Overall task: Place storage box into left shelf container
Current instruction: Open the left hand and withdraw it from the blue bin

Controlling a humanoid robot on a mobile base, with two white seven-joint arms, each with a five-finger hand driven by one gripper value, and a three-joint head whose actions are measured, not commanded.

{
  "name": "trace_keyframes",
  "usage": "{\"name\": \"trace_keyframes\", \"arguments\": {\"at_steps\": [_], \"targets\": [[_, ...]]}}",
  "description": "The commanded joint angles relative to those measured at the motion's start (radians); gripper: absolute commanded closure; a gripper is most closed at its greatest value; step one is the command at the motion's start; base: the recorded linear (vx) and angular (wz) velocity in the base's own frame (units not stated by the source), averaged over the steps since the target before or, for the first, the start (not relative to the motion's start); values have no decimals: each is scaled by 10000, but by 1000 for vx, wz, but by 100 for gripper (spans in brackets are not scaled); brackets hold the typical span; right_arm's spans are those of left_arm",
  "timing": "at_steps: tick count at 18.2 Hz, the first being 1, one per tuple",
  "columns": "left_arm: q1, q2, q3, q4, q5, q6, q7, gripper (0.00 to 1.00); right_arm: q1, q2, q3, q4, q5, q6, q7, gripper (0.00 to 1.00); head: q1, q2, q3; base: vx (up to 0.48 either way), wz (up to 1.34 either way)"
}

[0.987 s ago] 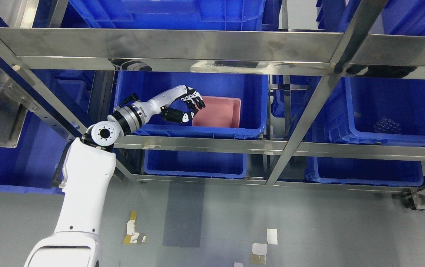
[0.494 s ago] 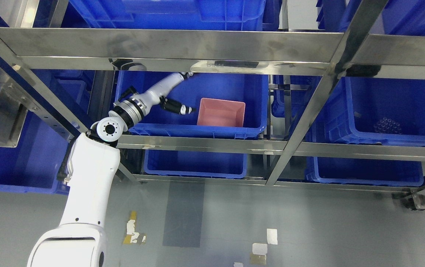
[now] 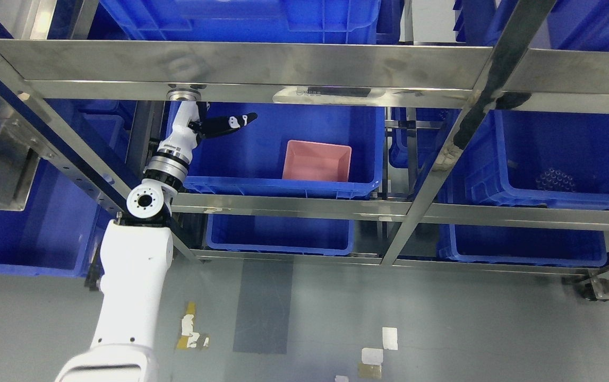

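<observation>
Your left hand (image 3: 218,125) is up at the far left corner of the blue container (image 3: 240,151), tucked right under the steel crossbar (image 3: 230,66) of the shelf. Most of that hand is hidden behind the bar; what you can see is a black finger (image 3: 235,122) stretched out to the right, straight, gripping nothing. So the hand reads as apart and empty.

The pink storage box (image 3: 317,161) sits to the right of your hand and below it in the picture, well apart from the outstretched finger. It rests inside the container, upright, open side up, close to the container's near wall and right of its middle. Nothing touches it.

Your white forearm rises from the lower left, past the silver wrist joint (image 3: 146,201), and crosses the container's left edge on its way to the hand.

Further right of the hand, past the slanted steel post (image 3: 442,159), another blue bin (image 3: 564,159) sits in the neighbouring bay. Below your hand, a lower blue bin (image 3: 280,233) rests on the next shelf level.
</observation>
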Motion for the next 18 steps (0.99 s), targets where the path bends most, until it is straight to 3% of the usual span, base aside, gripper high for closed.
{"name": "trace_keyframes", "arguments": {"at_steps": [1,5,9,18], "targets": [[2187,90,-342,-4773,1418,846,137,0,-46,-175,1,-175,-215,2,-27,0,0,0,0,0,0],[3661,90,-481,-6157,1418,557,153,0,-46,-175,1,-175,-215,2,-12,0,0,0,0,0,0],[4828,90,-604,-6665,1418,-763,152,0,-31,-175,1,-175,-215,-13,-12,0,0,0,0,0,0],[5244,90,-451,-6758,1418,-396,214,0,-46,-175,1,-175,-215,-13,-27,0,0,0,0,0,0]]}}
